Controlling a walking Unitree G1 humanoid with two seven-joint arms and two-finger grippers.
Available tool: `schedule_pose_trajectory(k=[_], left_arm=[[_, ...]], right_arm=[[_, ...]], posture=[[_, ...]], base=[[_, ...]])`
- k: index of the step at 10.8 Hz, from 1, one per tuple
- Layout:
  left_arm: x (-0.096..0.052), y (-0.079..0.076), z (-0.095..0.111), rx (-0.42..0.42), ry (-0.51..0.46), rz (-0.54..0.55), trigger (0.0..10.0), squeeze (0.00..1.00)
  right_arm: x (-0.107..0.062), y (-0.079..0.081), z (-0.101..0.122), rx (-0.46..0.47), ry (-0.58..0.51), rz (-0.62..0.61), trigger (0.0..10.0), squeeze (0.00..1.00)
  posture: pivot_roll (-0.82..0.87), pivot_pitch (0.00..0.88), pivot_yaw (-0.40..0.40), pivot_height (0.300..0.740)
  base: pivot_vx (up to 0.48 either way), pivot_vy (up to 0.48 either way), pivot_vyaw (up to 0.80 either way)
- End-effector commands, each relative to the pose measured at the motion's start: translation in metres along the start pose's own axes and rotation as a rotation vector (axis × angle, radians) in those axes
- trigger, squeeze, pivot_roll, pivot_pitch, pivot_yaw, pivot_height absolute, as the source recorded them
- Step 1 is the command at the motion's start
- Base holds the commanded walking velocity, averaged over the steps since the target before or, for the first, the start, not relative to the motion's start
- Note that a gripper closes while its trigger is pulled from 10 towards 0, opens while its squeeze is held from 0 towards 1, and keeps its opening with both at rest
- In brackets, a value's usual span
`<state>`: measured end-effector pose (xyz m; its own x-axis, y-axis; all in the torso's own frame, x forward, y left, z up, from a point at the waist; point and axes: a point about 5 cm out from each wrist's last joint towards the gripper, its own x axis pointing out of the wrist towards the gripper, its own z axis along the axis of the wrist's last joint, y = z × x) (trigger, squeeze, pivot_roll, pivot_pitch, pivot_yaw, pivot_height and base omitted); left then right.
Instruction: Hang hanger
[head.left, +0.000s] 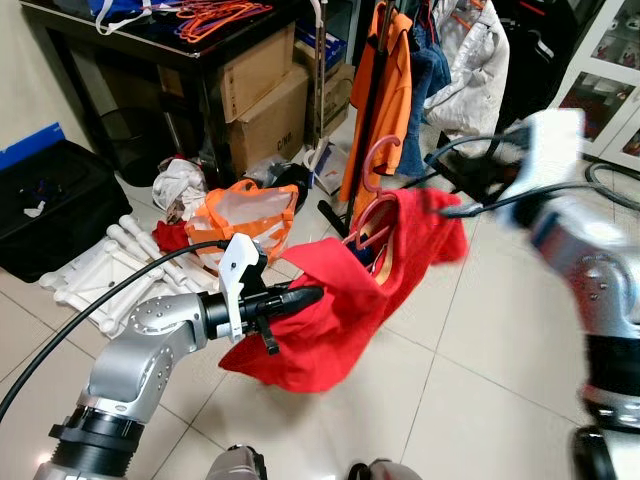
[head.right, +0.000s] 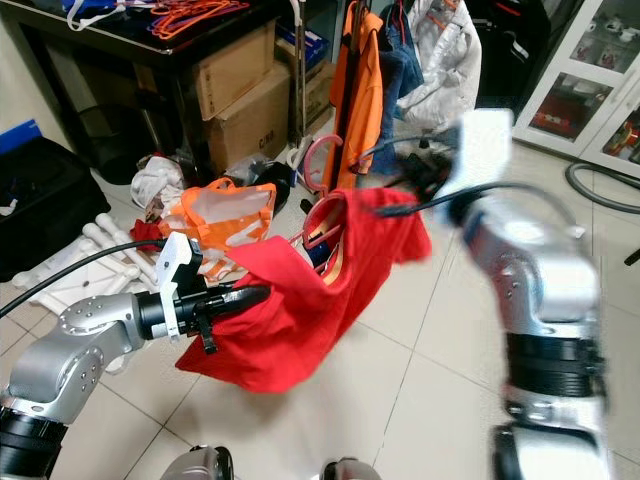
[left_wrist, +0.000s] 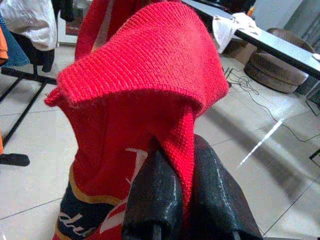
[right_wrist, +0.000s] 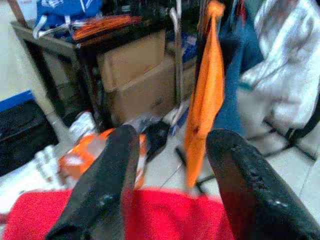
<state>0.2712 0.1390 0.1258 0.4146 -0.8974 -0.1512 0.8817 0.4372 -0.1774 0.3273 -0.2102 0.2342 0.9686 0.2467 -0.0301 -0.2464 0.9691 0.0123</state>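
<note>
Red top (head.left: 340, 300) on pink hanger (head.left: 378, 165): soft, light, floppy. Left gripper (left_wrist: 182, 165) pinching knit; right gripper (right_wrist: 170, 165) spread open above. Best held by hanger neck.

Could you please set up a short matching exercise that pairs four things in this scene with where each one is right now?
Things:
1. red sweater
2. pink hanger
3. orange shirt
4. cardboard boxes

Places:
A. stacked under the dark table
B. hanging on the clothes rack
C. pinched between the left gripper's fingers
D. tucked in the red sweater's neck opening

Pairs: 1-C, 2-D, 3-B, 4-A
</note>
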Motion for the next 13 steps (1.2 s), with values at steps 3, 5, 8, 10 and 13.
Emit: schedule_pose_trajectory(k=[3, 5, 8, 10, 13], left_arm=[[-0.005, -0.003, 0.007, 0.053, 0.009, -0.050, 10.0, 0.00], [-0.014, -0.013, 0.017, 0.086, 0.026, -0.190, 10.0, 0.00], [-0.028, -0.029, 0.031, 0.140, 0.082, -0.363, 10.0, 0.00], [-0.037, -0.032, 0.042, 0.161, 0.110, -0.410, 10.0, 0.00], [-0.045, -0.019, 0.032, 0.127, 0.158, -0.350, 10.0, 0.00]], right_arm=[[-0.022, -0.011, -0.009, -0.369, -0.003, 0.241, 10.0, 0.00], [-0.033, -0.017, -0.006, -0.511, 0.039, 0.503, 10.0, 0.00], [-0.034, -0.023, -0.007, -0.596, 0.071, 0.649, 10.0, 0.00], [-0.038, -0.040, -0.008, -0.664, 0.145, 0.714, 10.0, 0.00], [-0.041, -0.070, 0.024, -0.560, 0.036, 0.608, 10.0, 0.00]], posture=[[-0.14, 0.086, -0.026, 0.740], [-0.14, 0.084, -0.028, 0.740], [-0.13, 0.089, -0.037, 0.740], [-0.12, 0.097, -0.042, 0.740], [-0.10, 0.107, -0.047, 0.740]], base=[[0.000, 0.000, 0.00], [0.000, 0.000, 0.00], [0.000, 0.000, 0.00], [0.000, 0.000, 0.00], [0.000, 0.000, 0.00]])
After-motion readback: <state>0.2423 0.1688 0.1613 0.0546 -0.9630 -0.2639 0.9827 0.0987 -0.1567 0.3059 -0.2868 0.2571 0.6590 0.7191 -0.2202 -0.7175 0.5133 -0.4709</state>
